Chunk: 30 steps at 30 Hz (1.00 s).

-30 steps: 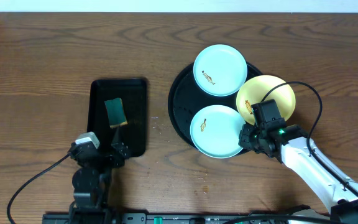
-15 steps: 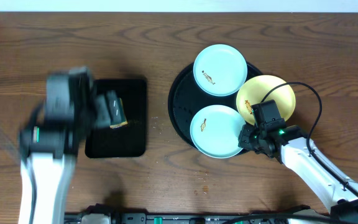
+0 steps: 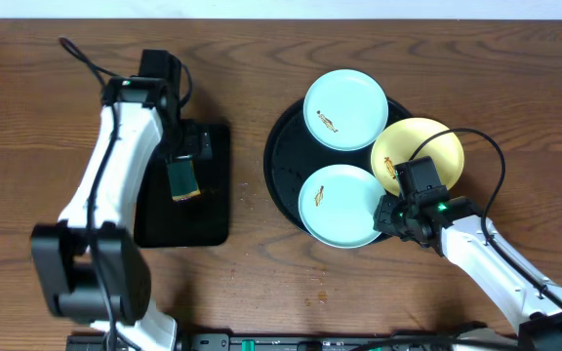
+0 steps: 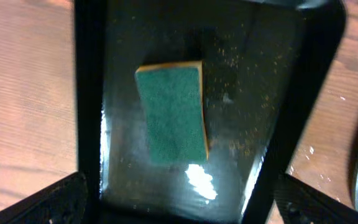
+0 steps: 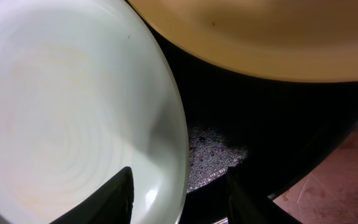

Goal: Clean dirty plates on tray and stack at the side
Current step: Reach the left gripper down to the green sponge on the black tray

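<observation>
Three plates lie on the round black tray [image 3: 277, 166]: a mint one [image 3: 345, 109] at the back, a mint one [image 3: 340, 205] in front, and a yellow one [image 3: 420, 154] to the right. Each mint plate has a small brown smear. My right gripper [image 3: 390, 216] sits at the front plate's right edge. In the right wrist view, the right gripper [image 5: 176, 199] is open and straddles that plate's [image 5: 73, 124] rim, one finger over the plate and the other over the tray [image 5: 260, 130]. My left gripper [image 3: 188, 151] hangs open above a green sponge [image 3: 182, 181].
The sponge [image 4: 171, 112] lies flat in a rectangular black tray [image 4: 89, 93] left of the round tray, its wet floor speckled with crumbs. Bare wooden table [image 3: 47, 117] surrounds both trays. The right arm's cable [image 3: 486, 146] loops beside the yellow plate [image 5: 260, 31].
The left arm has swung up from the table's front edge to hang over the rectangular tray and the sponge. The right gripper has stayed at the front plate's edge.
</observation>
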Available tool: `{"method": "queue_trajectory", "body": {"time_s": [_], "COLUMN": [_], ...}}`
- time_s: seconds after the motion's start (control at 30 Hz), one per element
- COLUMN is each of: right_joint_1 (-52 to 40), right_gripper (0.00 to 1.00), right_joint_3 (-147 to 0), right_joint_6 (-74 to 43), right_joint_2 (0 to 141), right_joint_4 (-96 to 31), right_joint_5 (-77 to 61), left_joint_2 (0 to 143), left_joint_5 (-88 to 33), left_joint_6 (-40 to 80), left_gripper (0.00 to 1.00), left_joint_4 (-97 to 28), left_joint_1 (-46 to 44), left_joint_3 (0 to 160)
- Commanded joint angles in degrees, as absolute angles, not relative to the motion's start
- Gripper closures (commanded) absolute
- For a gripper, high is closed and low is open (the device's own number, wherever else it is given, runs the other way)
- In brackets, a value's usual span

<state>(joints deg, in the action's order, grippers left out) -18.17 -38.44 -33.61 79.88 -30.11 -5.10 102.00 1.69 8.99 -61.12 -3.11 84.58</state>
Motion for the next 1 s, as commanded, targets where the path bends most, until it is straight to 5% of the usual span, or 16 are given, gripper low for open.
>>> {"method": "queue_trajectory", "body": {"time_s": [0.0,0.87,0.97], "right_joint_1": [-18.2,-18.2,-18.2], "right_gripper": [0.54,0.52,0.52], "right_joint_3": [-38.5,-38.5,-38.5], "right_joint_6": [-32.7,-32.7,-32.7], "right_joint_2": [79.8,79.8,79.8], "right_joint_4": [-30.0,-30.0,-30.0], "right_joint_5": [-4.5,-4.5,-4.5], "left_joint_2": [105.7,116.1,116.1], "left_joint_5": [2.3,2.0,1.9], "left_joint_6": [9.9,17.3,17.3], "left_gripper": [0.10,0.16,0.24], "left_joint_4": [-60.1,-45.8,-42.7], "left_joint_1": [-3.2,0.1,0.1], "left_joint_3": [85.4,76.9,74.5]}}
